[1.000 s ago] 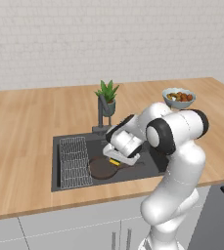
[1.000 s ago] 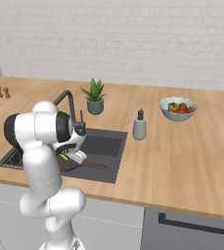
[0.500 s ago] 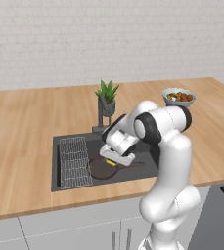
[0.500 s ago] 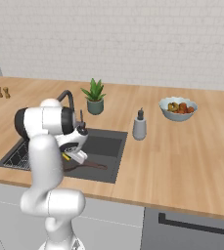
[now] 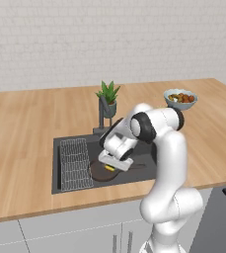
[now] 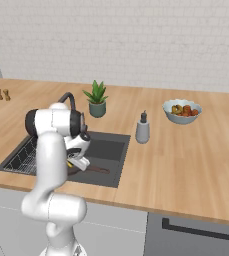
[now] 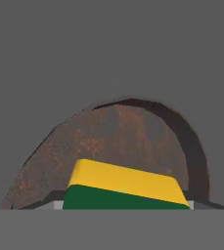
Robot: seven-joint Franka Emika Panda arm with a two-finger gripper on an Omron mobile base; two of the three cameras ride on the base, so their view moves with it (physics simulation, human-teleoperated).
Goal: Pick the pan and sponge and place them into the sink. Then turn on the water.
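In the hand view the sponge (image 7: 125, 189) sits closest, at six o'clock, yellow layer and green layer both showing, right at the base of the gripper; the finger tips themselves are not plainly visible there, so I cannot tell from the pictures whether the jaws grip the sponge or merely stand about it, though it lies between where they would be; just beyond it, from nine o'clock round through twelve to three, spreads the rusty brown floor and dark rim of the pan (image 7: 128, 136); past that rim is the flat grey bottom of the sink (image 7: 108, 53).

In the left base view the gripper (image 5: 115, 163) hangs low inside the basin, over the pan (image 5: 100, 173), a sliver of yellow sponge (image 5: 110, 168) beneath it; the pan handle runs toward three o'clock; the wire rack (image 5: 75, 163) lies at nine o'clock of the pan; the faucet (image 5: 103, 112) rises at twelve o'clock on the far rim, with no stream of water visible from its spout; the potted plant (image 5: 108, 98) stands just behind it, and the bowl of food (image 5: 180, 98) sits well apart toward two o'clock.

By my judgement the pan is already placed; the sponge is in or just above the pan, within the sink, and may still need releasing; the water remains to be turned on.
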